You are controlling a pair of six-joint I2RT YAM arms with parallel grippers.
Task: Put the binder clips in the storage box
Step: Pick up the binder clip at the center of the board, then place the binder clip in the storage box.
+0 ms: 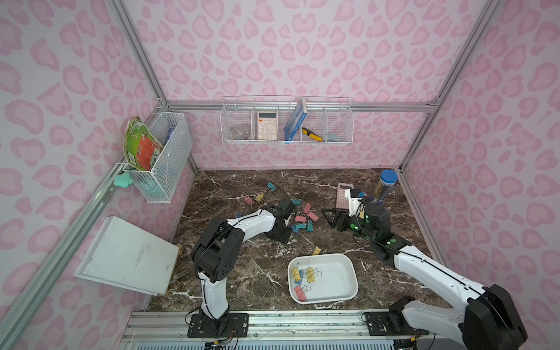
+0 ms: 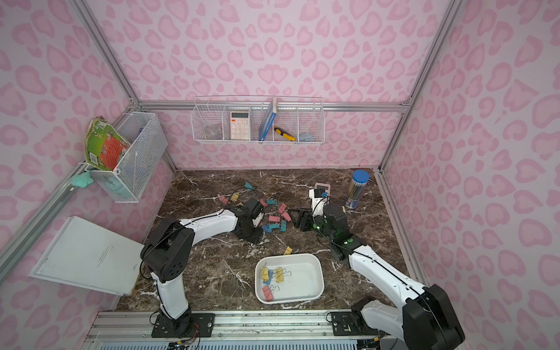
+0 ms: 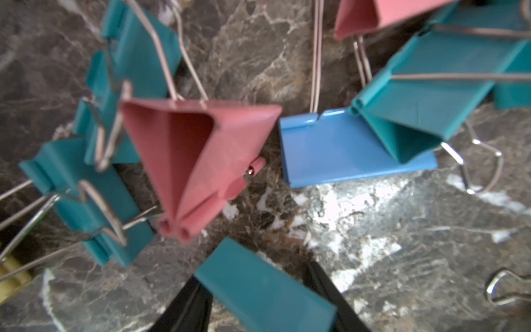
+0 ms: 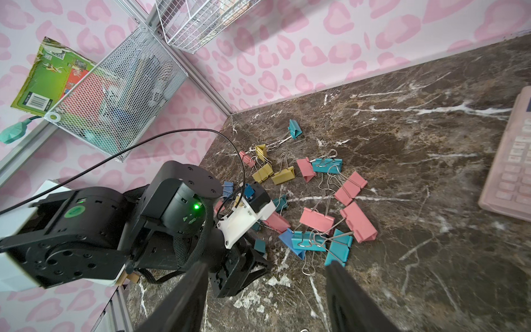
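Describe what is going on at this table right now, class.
Two robot arms are moving binder clips into the white storage box. A few yellow, pink and blue clips already lie in it. Most sit in a loose pile on the marble table, and one yellow clip lies just outside the box. The left claw is down in the pile with a teal clip between its jaws, though a firm grip isn't clear. The right claw is open and empty beside the pile.

binder clips behind storage box
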